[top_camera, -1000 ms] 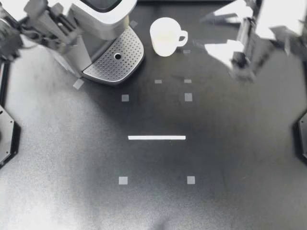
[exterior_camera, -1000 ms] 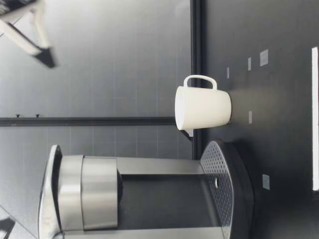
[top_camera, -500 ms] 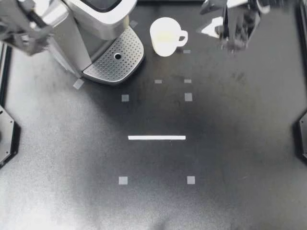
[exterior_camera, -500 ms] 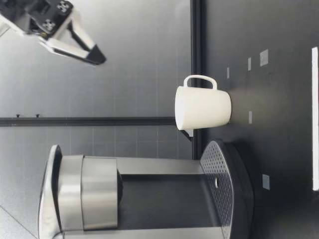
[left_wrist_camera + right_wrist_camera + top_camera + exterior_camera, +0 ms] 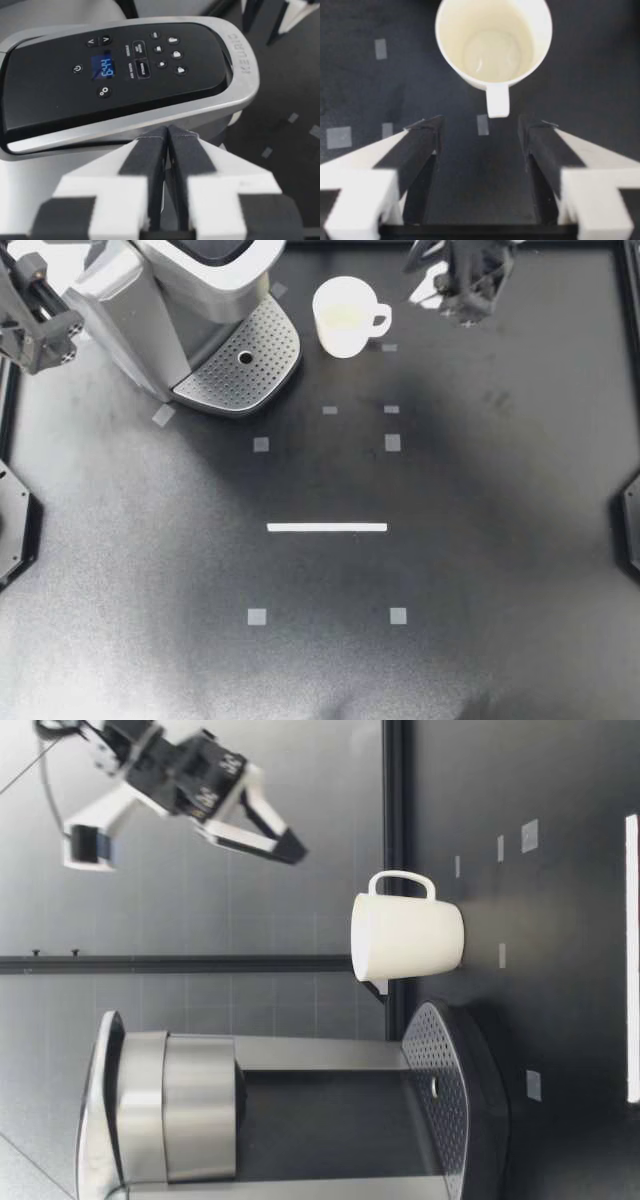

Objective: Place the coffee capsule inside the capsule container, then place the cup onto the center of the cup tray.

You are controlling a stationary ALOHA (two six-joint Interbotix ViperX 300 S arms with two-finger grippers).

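White glossy cup (image 5: 345, 315) is sitting upright on the matte black table (image 5: 320, 660), far side, just right of the perforated metal cup tray (image 5: 240, 365). My right gripper (image 5: 468, 302) is hovering right of it, fingers wide apart, holding nothing, handle ahead. My left gripper (image 5: 45, 325) is pressing its fingers together, empty, beside the silver coffee machine (image 5: 190, 285).

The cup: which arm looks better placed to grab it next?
Probably the right. My right gripper hangs open near the cup, whose handle faces it. My left gripper is shut, on the far side of the coffee machine from the cup.
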